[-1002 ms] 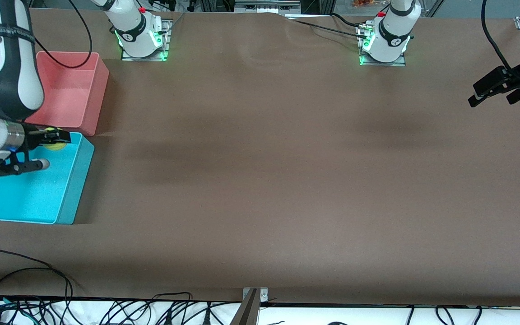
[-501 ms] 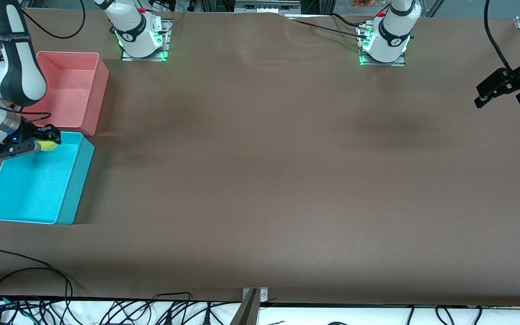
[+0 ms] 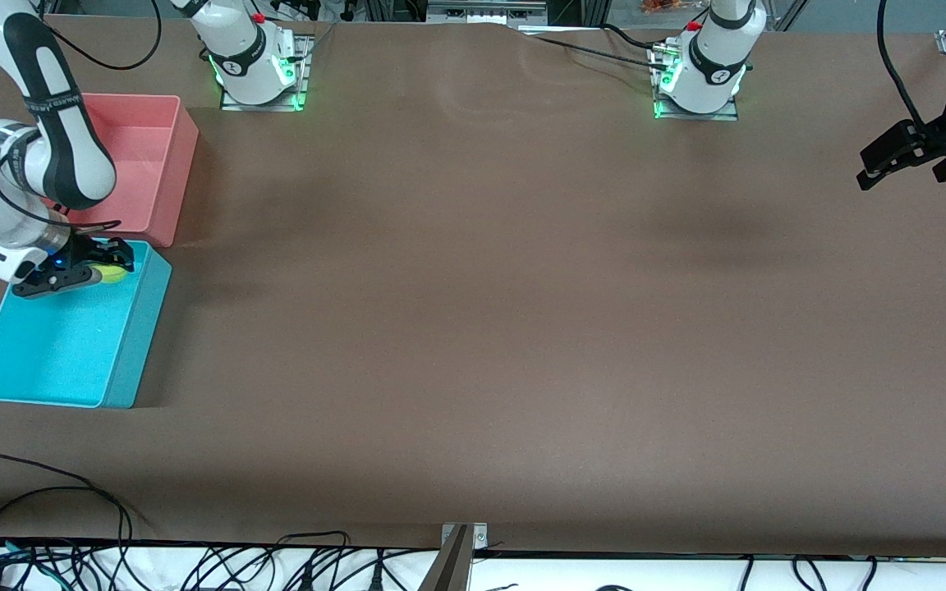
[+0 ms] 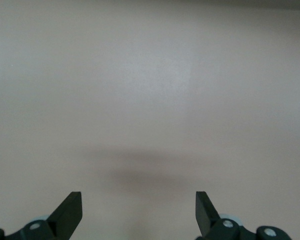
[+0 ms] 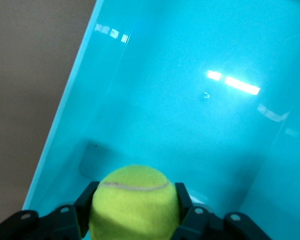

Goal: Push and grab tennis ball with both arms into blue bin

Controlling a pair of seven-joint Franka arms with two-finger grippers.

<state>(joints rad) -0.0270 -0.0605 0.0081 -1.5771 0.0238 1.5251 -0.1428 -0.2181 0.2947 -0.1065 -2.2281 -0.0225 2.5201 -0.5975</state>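
Item: tennis ball [image 3: 112, 272], clamped across its middle by our right gripper [image 3: 89, 268] over the blue bin [image 3: 124, 353], at the bin's 12 o'clock end. We judge it light, springy, fuzzy, non-slip. Left gripper [image 3: 904, 160] waits, fingers apart, over bare table [image 3: 481, 328].

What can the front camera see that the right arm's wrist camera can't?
Only the front view shows the pink bin, both arms' bases, the whole brown table and the left claw, open, waiting in the air at the left arm's end of the table. Only the right wrist view shows the tennis ball's seam up close and the shiny floor inside the blue bin. Both show the right claw shut on the tennis ball over the blue bin.
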